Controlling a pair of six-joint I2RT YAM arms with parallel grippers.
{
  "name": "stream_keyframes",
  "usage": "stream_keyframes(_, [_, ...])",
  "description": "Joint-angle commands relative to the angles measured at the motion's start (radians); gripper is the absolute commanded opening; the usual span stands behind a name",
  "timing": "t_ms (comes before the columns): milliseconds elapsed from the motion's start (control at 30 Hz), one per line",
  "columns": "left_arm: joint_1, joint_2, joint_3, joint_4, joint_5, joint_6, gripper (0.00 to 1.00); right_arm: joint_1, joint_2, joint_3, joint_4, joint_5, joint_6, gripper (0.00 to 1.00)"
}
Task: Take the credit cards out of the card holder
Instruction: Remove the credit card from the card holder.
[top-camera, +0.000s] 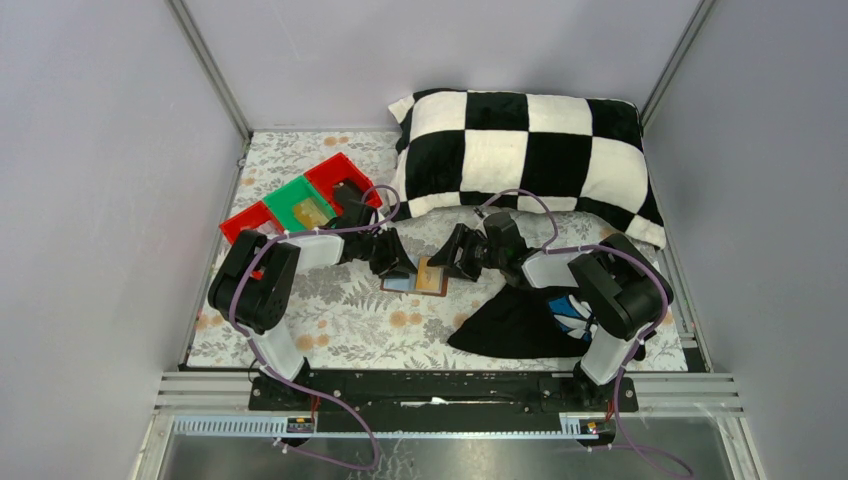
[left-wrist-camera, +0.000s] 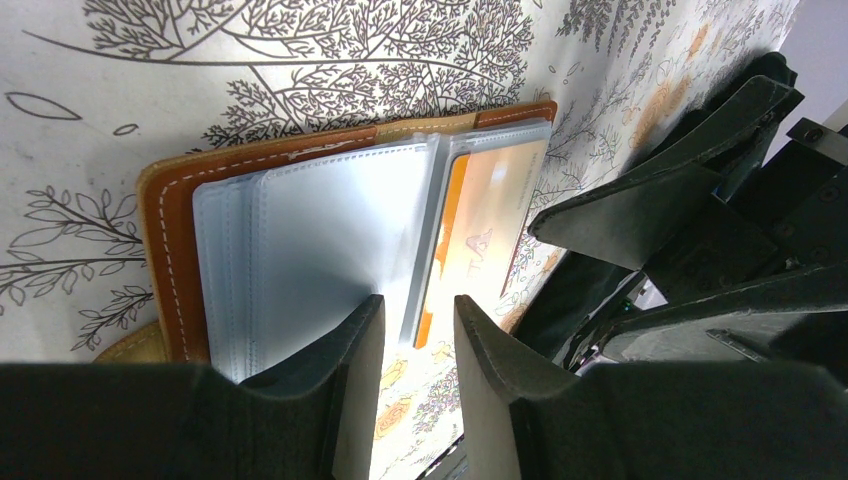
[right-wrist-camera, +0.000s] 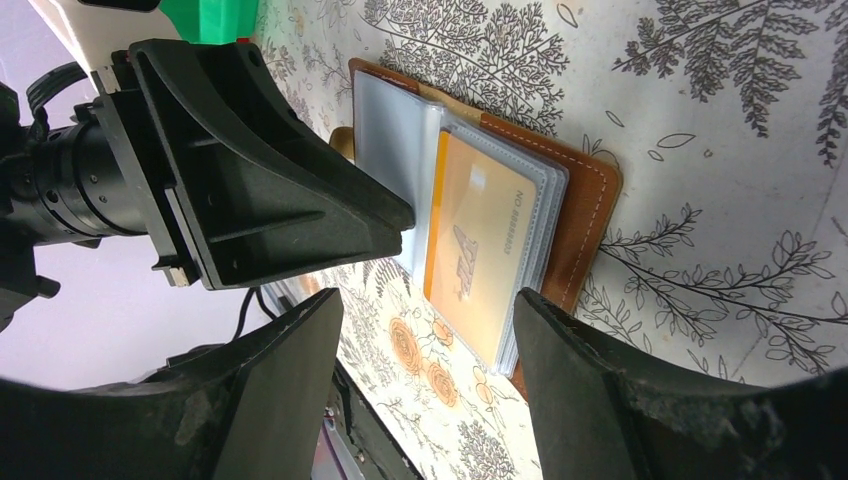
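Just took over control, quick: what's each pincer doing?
Left pincer: partly open, gripping nothing, at the card holder.
Right pincer: wide open, empty.

Noted: left arm (top-camera: 262, 280) and right arm (top-camera: 620, 290) have black joints, white shells, purple cables (top-camera: 520, 192); left claw (left-wrist-camera: 418, 330), right claw (right-wrist-camera: 430, 330) matte black wedges.

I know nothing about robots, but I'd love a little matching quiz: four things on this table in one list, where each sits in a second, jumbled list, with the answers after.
Things
1. card holder
2. checkered pillow
3. green tray
4. black cloth

Places
A. along the far edge of the table
B. between two red trays, at the far left
C. on the near right part
D. lying open in the middle, a beige-orange card showing in its clear sleeves

Pairs: 1-D, 2-A, 3-B, 4-C
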Motion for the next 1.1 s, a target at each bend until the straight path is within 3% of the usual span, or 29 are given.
stream_keyframes(0, [-0.001, 0.016, 0.003, 0.004, -0.009, 0.028, 0.36, 0.015, -0.026, 0.016, 0.042, -0.005, -0.013, 0.71])
stream_keyframes(1067, [-0.001, 0.023, 0.008, 0.003, -0.002, 0.033, 0.36, 0.025, 0.083, 0.037, 0.09, -0.056, 0.015, 0.71])
